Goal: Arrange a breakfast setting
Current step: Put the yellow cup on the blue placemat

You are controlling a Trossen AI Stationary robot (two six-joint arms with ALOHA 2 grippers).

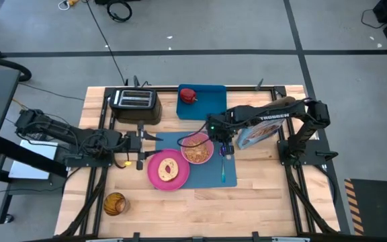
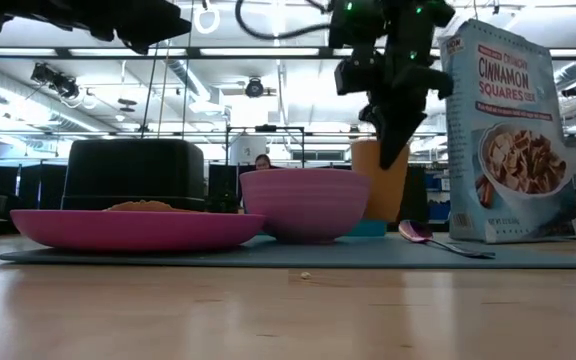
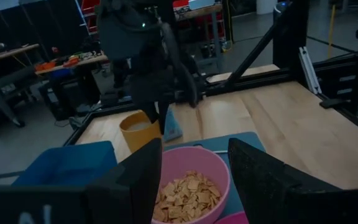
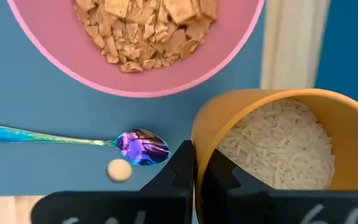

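The right gripper (image 4: pixel 194 171) pinches the rim of the small orange cup (image 4: pixel 278 146), which is filled with white grains and held above the blue mat (image 1: pixel 203 176) at the pink bowl's (image 1: pixel 197 149) three o'clock. The cereal-filled bowl sits at the pink plate's (image 1: pixel 167 169) one o'clock, bagel half (image 1: pixel 168 169) on the plate, spoon (image 1: pixel 224 168) at the bowl's four o'clock. The left gripper (image 1: pixel 152 137) hovers with fingers spread and empty at the bowl's nine o'clock.

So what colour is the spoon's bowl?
The spoon bowl is iridescent purple-blue, clearest in the right wrist view.
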